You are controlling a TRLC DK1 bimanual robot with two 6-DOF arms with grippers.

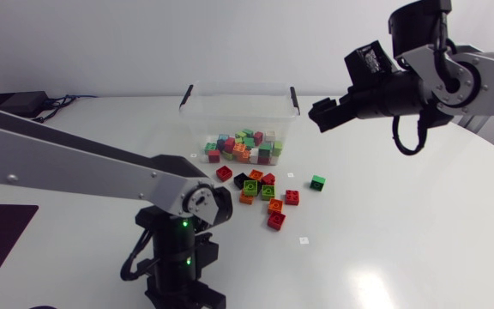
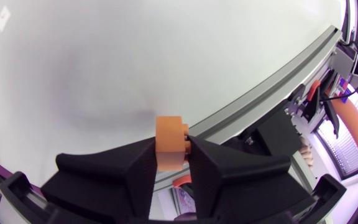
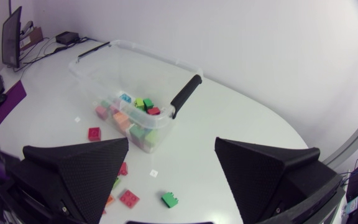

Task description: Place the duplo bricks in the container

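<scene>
**Inspector:** Left gripper (image 2: 172, 150), state and load?

**Assistant:** Closed on an orange brick (image 2: 169, 140); both fingers press its sides, the stud end facing the right finger; the left arm (image 1: 75, 167) has it down at the near edge of the table (image 1: 401, 249).

**Inspector:** Right gripper (image 3: 171, 146)?

**Assistant:** Fingers spread wide, nothing between them; in the head view it is held above the table, near the right-hand end of the container (image 1: 230, 112).

**Inspector:** Container?

**Assistant:** Clear plastic, a black handle (image 3: 185, 94) at each end; it stands at the far middle of the table; a heap of mixed bricks (image 1: 243, 146) lies inside: red, green, orange, pink, blue.

**Inspector:** Outside it?

**Assistant:** A loose cluster (image 1: 260, 187) just in front of the container, red, orange, lime-green and black pieces; one green brick (image 1: 317, 182) apart on the cluster's right; one red brick (image 1: 276, 221) nearest the front.

**Inspector:** Labels or writing?

**Assistant:** Small white squares (image 1: 304, 241) on the table, no legible print.
</scene>
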